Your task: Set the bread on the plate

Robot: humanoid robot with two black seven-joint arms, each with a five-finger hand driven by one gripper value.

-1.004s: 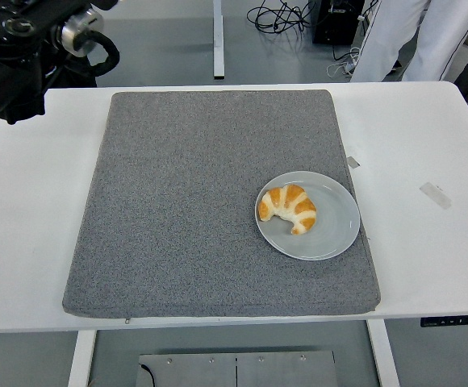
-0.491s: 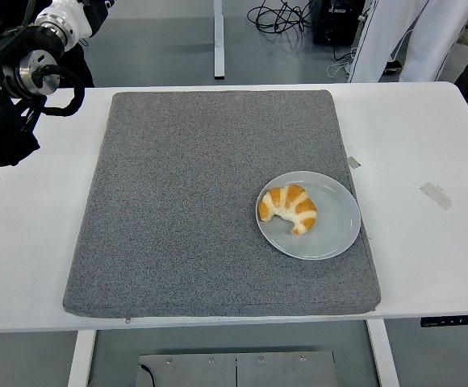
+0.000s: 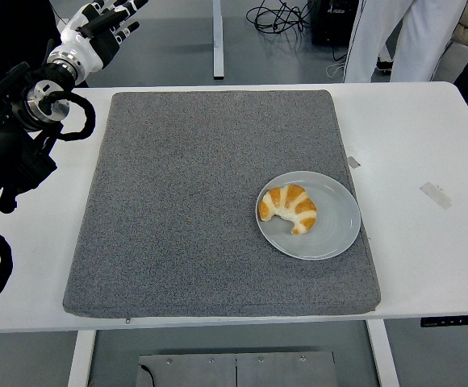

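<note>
Up close, near edge: the white table (image 3: 428, 266) runs along the bottom, its bare top showing on both sides of a grey mat (image 3: 185, 201) that covers most of the middle.
Mat: its near-right corner sits close to the tabletop's near edge — its far edge lies just short of the far edge.
Plate (image 3: 335, 234): light grey, round, on the mat toward its right edge, nearer the near-right corner than the far one.
Bread (image 3: 289, 207): a golden croissant lying flat on the plate's left half, curved, its ends pointing toward the near side.
Tape: a pale strip (image 3: 435, 194) on the bare tabletop right of the mat; a smaller scrap (image 3: 353, 162) just beside the mat's right edge.
Left arm (image 3: 12, 145): black, over the tabletop's left edge, clear of the mat.
Left hand (image 3: 97, 32): white, above the far-left corner — fingers spread and relaxed, holding nothing.
Far side: a person's white trouser legs (image 3: 399, 40) beyond the far-right edge, cables (image 3: 286, 14) on the floor.
</note>
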